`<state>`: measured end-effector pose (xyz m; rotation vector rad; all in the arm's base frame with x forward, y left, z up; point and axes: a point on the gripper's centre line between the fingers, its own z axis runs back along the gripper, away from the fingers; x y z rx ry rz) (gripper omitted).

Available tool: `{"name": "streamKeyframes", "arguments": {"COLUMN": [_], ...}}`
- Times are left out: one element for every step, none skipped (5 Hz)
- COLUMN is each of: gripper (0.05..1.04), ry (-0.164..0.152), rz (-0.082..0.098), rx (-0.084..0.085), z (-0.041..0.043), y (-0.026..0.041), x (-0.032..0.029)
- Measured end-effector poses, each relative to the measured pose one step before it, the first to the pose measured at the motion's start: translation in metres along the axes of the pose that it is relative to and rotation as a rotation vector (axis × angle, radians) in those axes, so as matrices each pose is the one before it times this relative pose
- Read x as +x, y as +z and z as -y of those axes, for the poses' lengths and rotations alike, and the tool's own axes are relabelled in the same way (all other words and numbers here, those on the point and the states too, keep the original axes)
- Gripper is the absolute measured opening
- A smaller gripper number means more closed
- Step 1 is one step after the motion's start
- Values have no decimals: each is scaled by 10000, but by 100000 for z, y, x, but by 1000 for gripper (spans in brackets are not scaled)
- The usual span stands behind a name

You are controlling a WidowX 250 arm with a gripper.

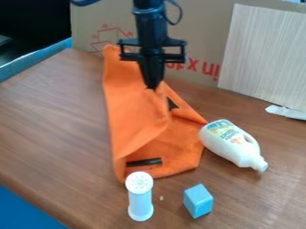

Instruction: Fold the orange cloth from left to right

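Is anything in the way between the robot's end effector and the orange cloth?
No, nothing visible: the end effector is right at the orange cloth. The white bottle lies beside the cloth, not between.

Matt, soft orange cloth (pixel 140 120); beside it, a smooth plastic bottle (pixel 230 142); beneath it, a wood-grained tabletop (pixel 57 120).

Red print (pixel 192 67) on cardbd (pixel 200 27), btl label (pixel 227 132)

One black robot arm (pixel 147 24), entering at the top edge, near upright, a dark cable looped beside it; one black two-finger gripper (pixel 153 86), hung below, crosswise brackets at either side, fingers brought together, tips pointing down.
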<state>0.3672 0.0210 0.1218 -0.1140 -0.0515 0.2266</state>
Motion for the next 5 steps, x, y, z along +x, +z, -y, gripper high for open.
{"name": "streamKeyframes", "arguments": {"gripper": [72, 213, 463, 763, 987], "ry": [362, -187, -113, -542, -657], "rz": [-137, -32, -130, 272, 912], "rx": [44, 359, 28, -596, -745], "z": [701, 576, 382, 566, -1572], "y": [-641, -1099, -1311, 1114, 2767], "x": [2207, 843, -677, -850, -780]}}
